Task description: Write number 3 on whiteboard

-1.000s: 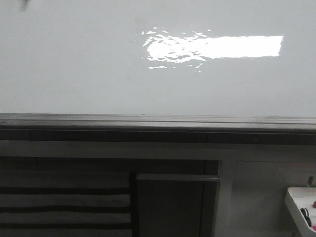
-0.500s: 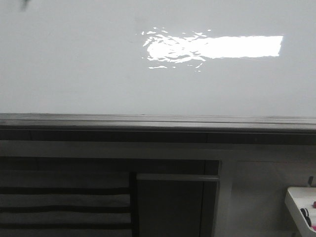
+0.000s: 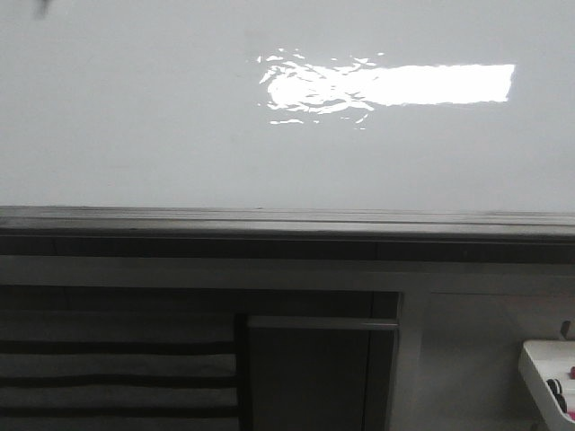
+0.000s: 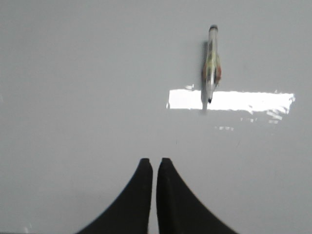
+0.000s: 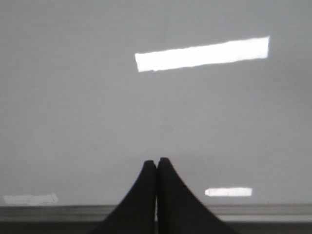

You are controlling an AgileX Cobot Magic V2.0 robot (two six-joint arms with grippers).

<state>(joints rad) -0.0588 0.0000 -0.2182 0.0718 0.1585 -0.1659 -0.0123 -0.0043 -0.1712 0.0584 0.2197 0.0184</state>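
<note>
The whiteboard is a large glossy white-grey board with a bright glare patch and a grey frame edge at the front. It also shows in the left wrist view and the right wrist view. No number 3 strokes show on it. A marker pen lies on the board in the left wrist view, ahead of and to one side of my left gripper. The left gripper is shut and empty. My right gripper is shut and empty over the board near its frame edge. Neither gripper shows in the front view.
Dark grey cabinet panels with black slats stand below the board's frame in the front view. A white tray with small dark and red items sits at the lower right corner.
</note>
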